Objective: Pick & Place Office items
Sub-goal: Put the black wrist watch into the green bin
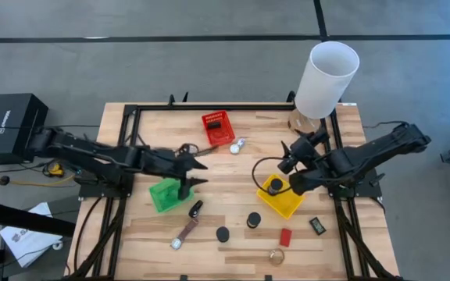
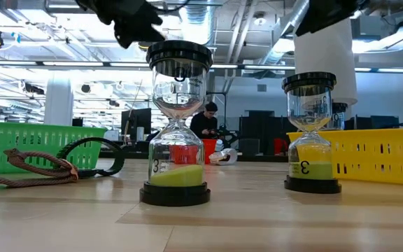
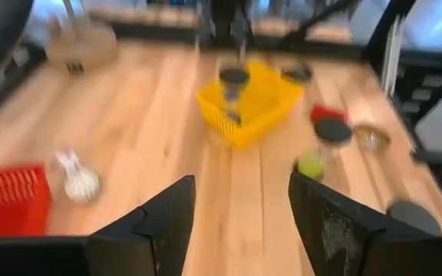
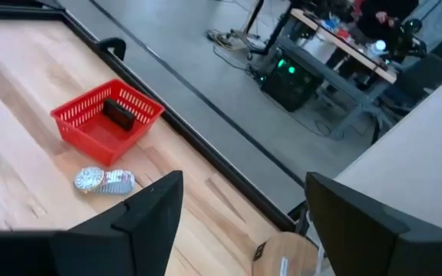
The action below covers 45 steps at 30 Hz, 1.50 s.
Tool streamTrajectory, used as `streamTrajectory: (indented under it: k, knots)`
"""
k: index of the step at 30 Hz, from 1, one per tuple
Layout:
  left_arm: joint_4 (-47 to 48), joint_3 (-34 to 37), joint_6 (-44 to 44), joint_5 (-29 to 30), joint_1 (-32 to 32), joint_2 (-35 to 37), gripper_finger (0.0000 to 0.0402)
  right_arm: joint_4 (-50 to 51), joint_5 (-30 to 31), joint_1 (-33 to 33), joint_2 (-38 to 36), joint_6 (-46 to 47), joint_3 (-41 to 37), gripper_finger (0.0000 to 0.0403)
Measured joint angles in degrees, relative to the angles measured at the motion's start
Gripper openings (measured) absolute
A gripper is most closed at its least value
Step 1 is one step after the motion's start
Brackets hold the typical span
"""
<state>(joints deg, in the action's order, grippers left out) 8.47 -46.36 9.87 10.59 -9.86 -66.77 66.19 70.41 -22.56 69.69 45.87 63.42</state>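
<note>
Two sand timers stand closest to us on the worktop point(image 1: 155, 125), the nearer timer point(image 2: 177, 126) marked "3" on its glass; we judge it light, fragile and slippery, best taken by its black end caps. Our left gripper point(image 1: 196, 172) hovers spread and empty beside the green basket point(image 1: 166, 194), while our right gripper point(image 1: 289, 158) hangs wide open above the yellow basket point(image 1: 283, 201). Remaining items lie scattered across the worktop.
</note>
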Motion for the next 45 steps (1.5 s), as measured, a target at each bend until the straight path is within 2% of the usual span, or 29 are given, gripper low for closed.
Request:
streamTrajectory:
  k: [4,6,9,11,13,15,17,22,25,27,30,37,45]
  knots:
    - [0.8,-0.9,3.3,-3.4,-3.4,-4.9,0.0217,-0.7,-0.5,-0.6,-0.5,-4.8,0.0,0.0264]
    - [0.3,-1.5,4.5,-3.6,-5.2,-7.7,0.0221,-1.9,-2.8,-0.4,-0.4,-8.5,0.0,0.0264]
    - [0.3,-2.1,6.9,-3.8,-7.4,-11.6,0.0226,-9.5,-8.8,0.2,0.1,-16.6,0.0,0.0264]
    - [0.5,-2.1,9.1,-3.9,-8.5,-13.6,0.0228,-17.9,-16.2,0.6,0.8,-24.6,0.0,0.0264]
    - [1.1,-2.1,11.4,-4.2,-9.4,-15.4,0.0227,-26.1,-26.1,1.2,2.1,-36.6,0.1,0.0264]
    - [2.6,-2.1,13.3,-5.2,-9.7,-16.6,0.0226,-31.7,-36.6,1.9,3.2,-49.6,-0.1,0.0264]
    - [4.6,-2.1,16.1,-5.6,-9.8,-17.2,0.0226,-36.4,-45.1,3.3,3.9,-58.3,0.0,0.0264]
    - [12.4,-2.1,23.5,-6.2,-9.7,-17.7,0.0230,-38.8,-61.5,10.8,4.2,-62.3,-0.5,0.0264]
    - [17.3,-2.1,28.9,-7.8,-9.7,-17.7,0.0230,-44.8,-73.5,17.0,4.2,-62.3,-4.4,0.0264]
    - [18.1,-2.0,31.5,-9.2,-9.8,-17.7,0.0229,-49.7,-78.8,20.3,4.3,-59.4,-7.7,0.0264]
    - [18.6,-1.7,34.2,-10.6,-9.7,-17.7,0.0225,-56.2,-80.8,23.6,4.3,-54.9,-11.5,0.0264]
    - [19.8,-1.7,35.5,-10.4,-9.0,-17.7,0.0218,-57.9,-80.9,26.0,4.2,-56.9,-12.0,0.0264]
    - [21.4,-1.7,35.5,-9.5,-4.3,-17.6,0.0217,-58.3,-80.9,26.0,4.2,-58.6,-12.0,0.0264]
